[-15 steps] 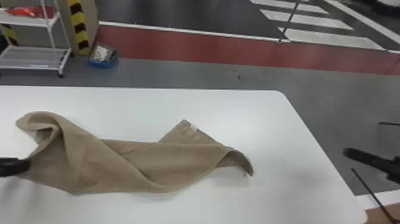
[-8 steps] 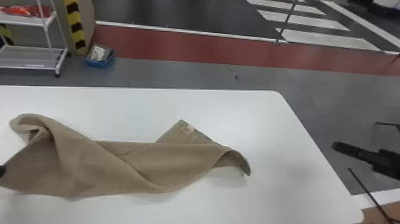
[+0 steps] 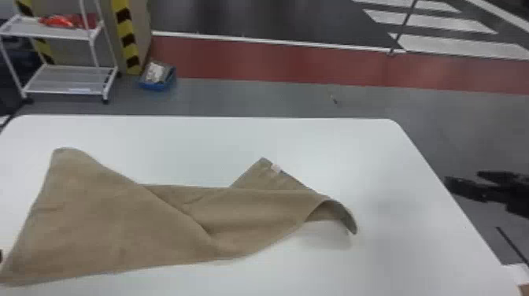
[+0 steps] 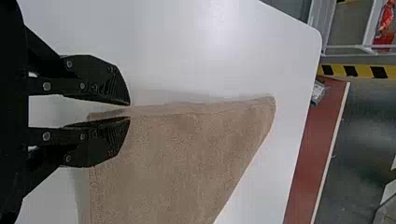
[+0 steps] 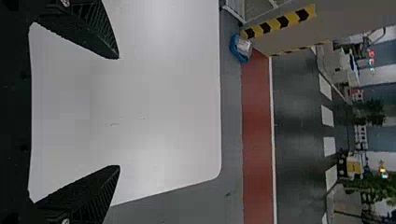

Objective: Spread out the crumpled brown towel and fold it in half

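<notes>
The brown towel (image 3: 118, 220) lies across the left and middle of the table, its left part broad and fairly smooth, with a diagonal fold, a small tagged corner at the back and a raised, curled right end. At the head view's left edge shows the dark tip of my left gripper (image 3: 0, 256), beside the towel's near left corner. In the left wrist view my left gripper (image 4: 129, 111) is slightly open at the edge of the towel (image 4: 187, 154). My right gripper (image 3: 462, 180) is beyond the table's right edge, with nothing between its fingers; in the right wrist view my right gripper (image 5: 119, 112) stands wide open.
The white table (image 3: 393, 165) has free room behind the towel and to its right. On the floor beyond stand a white wire shelf (image 3: 67, 78) and a blue bin (image 3: 157, 76).
The towel's left end has been drawn left and toward the near side, and its back left curl has opened flat. My right gripper has moved slightly left, and its two fingers now show apart.
</notes>
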Action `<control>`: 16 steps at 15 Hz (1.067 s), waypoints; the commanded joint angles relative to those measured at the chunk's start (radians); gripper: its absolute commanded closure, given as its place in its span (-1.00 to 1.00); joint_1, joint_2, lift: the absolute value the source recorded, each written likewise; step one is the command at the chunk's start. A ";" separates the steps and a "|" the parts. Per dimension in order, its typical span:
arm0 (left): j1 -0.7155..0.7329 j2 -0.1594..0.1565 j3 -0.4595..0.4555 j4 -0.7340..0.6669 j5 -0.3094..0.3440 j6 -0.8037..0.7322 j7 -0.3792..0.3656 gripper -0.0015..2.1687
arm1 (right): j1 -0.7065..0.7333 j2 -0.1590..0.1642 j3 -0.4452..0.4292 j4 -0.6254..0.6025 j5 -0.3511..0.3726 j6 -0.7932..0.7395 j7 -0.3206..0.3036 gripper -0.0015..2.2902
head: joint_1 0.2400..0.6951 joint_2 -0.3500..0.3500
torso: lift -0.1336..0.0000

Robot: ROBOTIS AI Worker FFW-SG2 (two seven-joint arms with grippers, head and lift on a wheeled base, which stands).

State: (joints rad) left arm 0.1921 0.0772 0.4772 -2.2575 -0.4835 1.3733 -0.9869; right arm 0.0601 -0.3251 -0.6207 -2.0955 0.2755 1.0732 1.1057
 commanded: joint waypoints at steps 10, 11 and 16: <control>0.216 0.133 0.001 -0.020 -0.063 -0.938 -0.240 -0.75 | 0.106 -0.008 0.062 -0.103 0.074 -0.147 0.083 -0.97 | 1.00 -0.25 | -0.87; 0.216 0.154 0.001 -0.019 -0.086 -1.003 -0.305 -0.75 | 0.106 -0.008 0.058 -0.103 0.074 -0.147 0.083 -0.97 | 1.00 -0.29 | -0.87; 0.197 0.240 -0.063 0.015 -0.181 -1.089 -0.504 -0.69 | 0.115 -0.008 0.038 -0.103 0.074 -0.147 0.088 -0.97 | 1.00 -0.42 | -0.87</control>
State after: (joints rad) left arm 0.4023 0.2960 0.4452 -2.2545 -0.6275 0.2884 -1.4721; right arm 0.1725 -0.3329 -0.5792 -2.1976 0.3497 0.9258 1.1933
